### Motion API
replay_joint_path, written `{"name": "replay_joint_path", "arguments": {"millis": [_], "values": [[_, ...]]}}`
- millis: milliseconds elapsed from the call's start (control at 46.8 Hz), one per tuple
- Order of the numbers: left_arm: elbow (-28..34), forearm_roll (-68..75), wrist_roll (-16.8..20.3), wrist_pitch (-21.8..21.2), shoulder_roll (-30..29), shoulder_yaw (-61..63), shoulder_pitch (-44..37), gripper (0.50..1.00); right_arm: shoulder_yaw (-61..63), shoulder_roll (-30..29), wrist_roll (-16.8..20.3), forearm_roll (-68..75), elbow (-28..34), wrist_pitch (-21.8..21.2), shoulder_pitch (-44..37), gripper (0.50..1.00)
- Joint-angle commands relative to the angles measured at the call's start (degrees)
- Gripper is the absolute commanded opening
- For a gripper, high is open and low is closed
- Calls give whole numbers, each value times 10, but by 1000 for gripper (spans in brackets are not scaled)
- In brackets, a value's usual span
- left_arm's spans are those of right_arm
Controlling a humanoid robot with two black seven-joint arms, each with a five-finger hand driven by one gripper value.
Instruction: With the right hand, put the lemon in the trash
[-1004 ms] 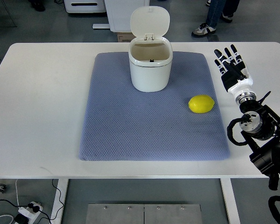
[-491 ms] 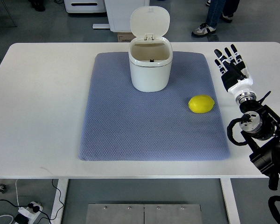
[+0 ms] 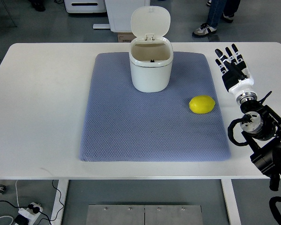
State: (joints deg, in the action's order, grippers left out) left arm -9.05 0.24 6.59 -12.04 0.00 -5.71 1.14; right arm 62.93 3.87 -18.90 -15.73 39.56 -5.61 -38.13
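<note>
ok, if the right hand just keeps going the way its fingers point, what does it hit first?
Probably nothing. The right hand is open, fingers aimed at the table's far edge. Only bare tabletop lies ahead; the lemon and bin sit off to its left.

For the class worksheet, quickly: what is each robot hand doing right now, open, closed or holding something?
Left hand: not in view.
Right hand: open, fingers spread, holding nothing, over the table to the right of the lemon.
</note>
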Motion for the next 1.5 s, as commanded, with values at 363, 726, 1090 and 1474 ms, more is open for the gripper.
{"name": "replay_joint_path", "arguments": {"millis": [363, 726, 1090, 1474], "values": [[0, 0, 0, 0, 0, 0, 0, 1000, 0, 0, -11, 0, -1, 1, -1, 1000], [0, 0, 0, 0, 0, 0, 0, 1000, -50, 29, -13, 0, 3, 0, -5, 1000], [0, 0, 0, 0, 0, 0, 0, 1000, -276, 115, -43, 0, 8, 1, -82, 1000], [0, 0, 0, 0, 0, 0, 0, 1000, -411, 164, -64, 2, 10, 0, -141, 1000]]}}
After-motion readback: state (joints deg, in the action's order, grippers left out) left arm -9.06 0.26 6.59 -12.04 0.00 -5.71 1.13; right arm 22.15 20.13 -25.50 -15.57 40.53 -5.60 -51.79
